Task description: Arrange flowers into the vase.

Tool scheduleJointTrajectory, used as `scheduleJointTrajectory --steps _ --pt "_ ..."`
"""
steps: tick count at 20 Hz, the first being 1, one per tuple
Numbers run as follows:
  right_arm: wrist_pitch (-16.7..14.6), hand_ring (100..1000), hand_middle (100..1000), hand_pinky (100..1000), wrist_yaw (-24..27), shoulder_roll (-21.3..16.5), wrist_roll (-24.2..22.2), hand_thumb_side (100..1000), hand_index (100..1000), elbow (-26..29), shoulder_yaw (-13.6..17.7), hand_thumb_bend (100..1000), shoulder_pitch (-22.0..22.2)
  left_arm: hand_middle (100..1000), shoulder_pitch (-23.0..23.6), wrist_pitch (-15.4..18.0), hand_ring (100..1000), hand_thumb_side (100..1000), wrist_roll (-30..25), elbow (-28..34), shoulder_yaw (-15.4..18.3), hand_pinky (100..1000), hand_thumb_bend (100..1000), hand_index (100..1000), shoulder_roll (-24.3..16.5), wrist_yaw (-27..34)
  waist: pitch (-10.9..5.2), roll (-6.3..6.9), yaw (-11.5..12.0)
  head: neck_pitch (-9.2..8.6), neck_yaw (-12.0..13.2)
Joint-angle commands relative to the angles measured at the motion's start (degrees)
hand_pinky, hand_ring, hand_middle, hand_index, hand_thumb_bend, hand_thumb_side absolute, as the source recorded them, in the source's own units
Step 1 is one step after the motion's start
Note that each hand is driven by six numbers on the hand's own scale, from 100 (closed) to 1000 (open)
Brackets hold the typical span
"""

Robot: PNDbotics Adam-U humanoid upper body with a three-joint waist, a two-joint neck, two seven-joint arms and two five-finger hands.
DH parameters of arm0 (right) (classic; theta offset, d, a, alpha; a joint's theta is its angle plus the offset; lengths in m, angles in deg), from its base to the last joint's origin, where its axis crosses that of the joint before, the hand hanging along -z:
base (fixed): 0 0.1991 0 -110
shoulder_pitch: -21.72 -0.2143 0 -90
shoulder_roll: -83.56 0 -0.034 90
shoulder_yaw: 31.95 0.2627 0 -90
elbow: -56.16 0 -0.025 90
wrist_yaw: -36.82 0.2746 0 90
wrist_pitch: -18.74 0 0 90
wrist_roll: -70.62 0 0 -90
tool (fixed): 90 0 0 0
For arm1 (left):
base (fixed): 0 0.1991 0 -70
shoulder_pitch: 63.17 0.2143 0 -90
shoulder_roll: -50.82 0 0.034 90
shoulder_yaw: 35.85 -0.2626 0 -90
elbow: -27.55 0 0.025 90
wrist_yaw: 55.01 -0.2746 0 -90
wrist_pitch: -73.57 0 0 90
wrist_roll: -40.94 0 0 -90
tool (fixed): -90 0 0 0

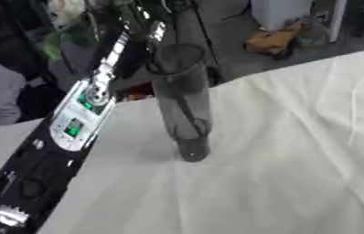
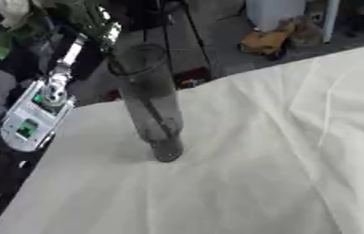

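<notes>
our vase (image 1: pixel 184 103) stands upright on the white cloth (image 1: pixel 281 160), near its far edge. we see a thin dark stem (image 1: pixel 187 115) inside the glass. our left arm (image 1: pixel 77 121) reaches up past the vase to the top, where a pale flower (image 2: pixel 11 11) with green leaves shows. we cannot tell if the left hand is holding it. the right hand is not in view. we think the job is just begun, with flowers left to put in.
</notes>
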Motion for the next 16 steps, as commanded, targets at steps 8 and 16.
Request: scheduleJointTrajectory --steps 8,16 --pt "0.10 1000 782 828 0.15 -0.92 0.24 1000 801 0.89 0.73 100 -0.22 868 -0.97 -1.12 794 1000 -6.48 1.03 0.07 486 177 869 -2.99 -2.09 -2.08 -0.97 0.73 -0.14 -0.12" --pt "0.15 1000 779 826 0.27 -0.90 0.57 1000 801 0.89 0.80 100 -0.13 895 -0.85 -0.85 823 1000 -13.98 1.10 -0.05 542 282 936 -3.02 -6.07 -2.12 -0.83 0.77 -0.35 -0.15"
